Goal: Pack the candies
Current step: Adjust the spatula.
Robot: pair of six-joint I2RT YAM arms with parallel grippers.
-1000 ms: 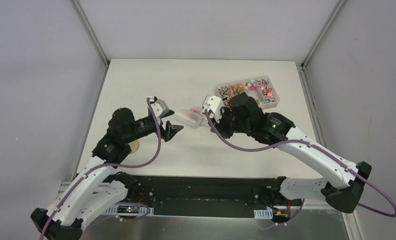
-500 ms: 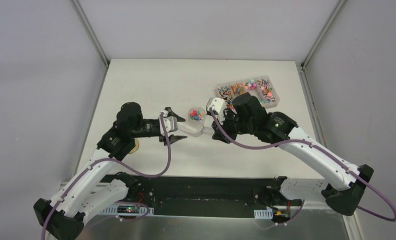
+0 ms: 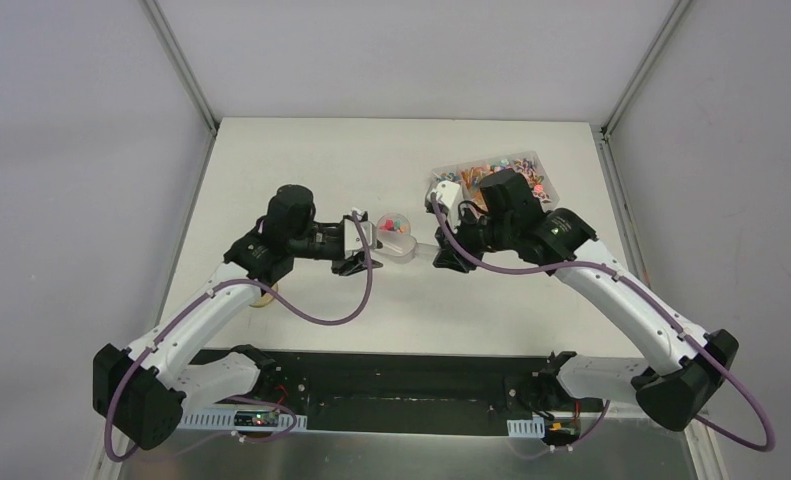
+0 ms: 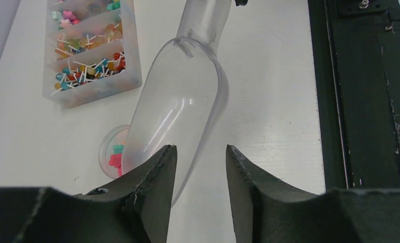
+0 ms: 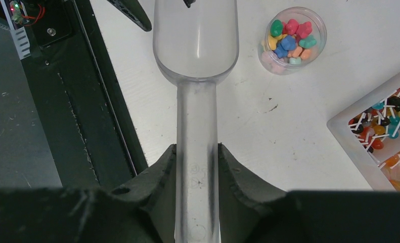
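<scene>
Progress: the small round cup [image 5: 321, 48] sits on the table [image 3: 311, 160] right of centre in the right wrist view, already holding candies [image 5: 290, 40] in pink, blue, green, yellow and orange. The load stays below the rim, though I judge the filling largely done. The clear scoop [image 5: 196, 45] looks empty, with no pieces showing through its bowl. It is held in the air near the cup, apart from it. The compartment tray [image 5: 349, 147] at the right edge holds plenty more sweets, many on white sticks. Whether another scoopful is wanted I cannot tell. What seems left is topping up if needed and getting the scoop out of the way. Pose: my right gripper [image 5: 196, 152] is clamped on the scoop's handle, a finger on each side, and holds it pointing away toward the left arm. My left gripper [image 4: 197, 152] reaches in from the opposite side with its fingers parted, and the scoop's open lip sits between them. I cannot tell whether either finger touches the plastic. In the top view both forearms meet at mid-table, wrists roughly level, with the cup just above the scoop.
</scene>
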